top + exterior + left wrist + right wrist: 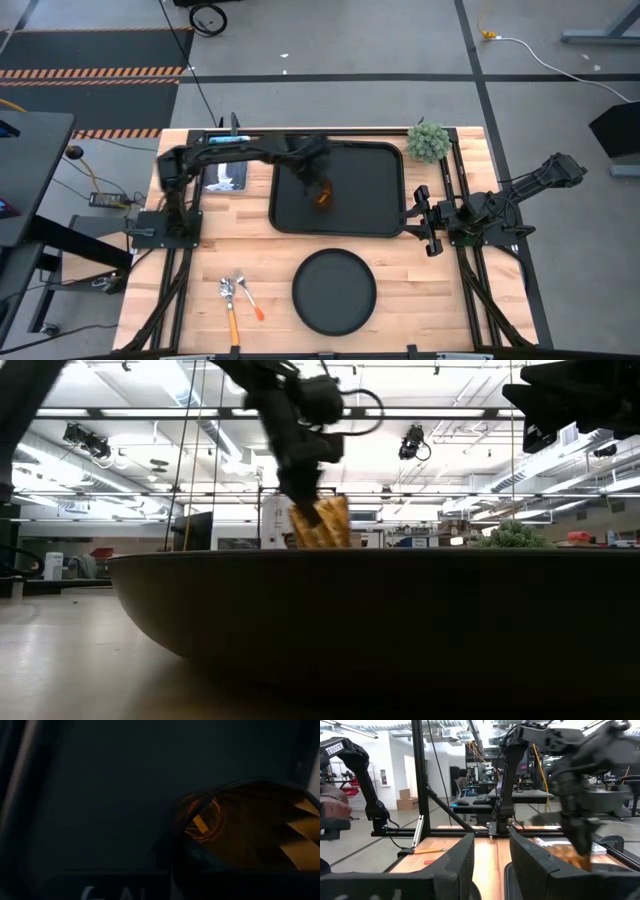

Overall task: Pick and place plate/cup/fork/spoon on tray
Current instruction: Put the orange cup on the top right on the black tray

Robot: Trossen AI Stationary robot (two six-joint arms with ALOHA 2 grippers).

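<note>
My left gripper (316, 184) is over the black rectangular tray (380, 165) and is shut on the amber cup (322, 197). The cup also shows in the low view (322, 522) and in the lower right of the left wrist view (250, 830). The round black plate (334, 292) lies flat on the wooden table near the front edge, and its rim fills the low view (380, 620). The fork and the spoon (236, 295) lie side by side to the left of the plate, and I cannot tell which is which. My right gripper (428, 220) waits open at the tray's right edge. My left gripper holds the cup by its upper part near the rim (182, 840), coming from above and slanting down. The fingers themselves hide how they meet it. The cup sits tilted below the fingers (300, 500), over the tray. The plate's rim hides whether its base touches the tray.
A small green plant (428, 142) stands at the tray's far right corner. A flat printed card (224, 176) lies left of the tray. The table's frame rails run along both sides. There is bare wood between the tray and the plate.
</note>
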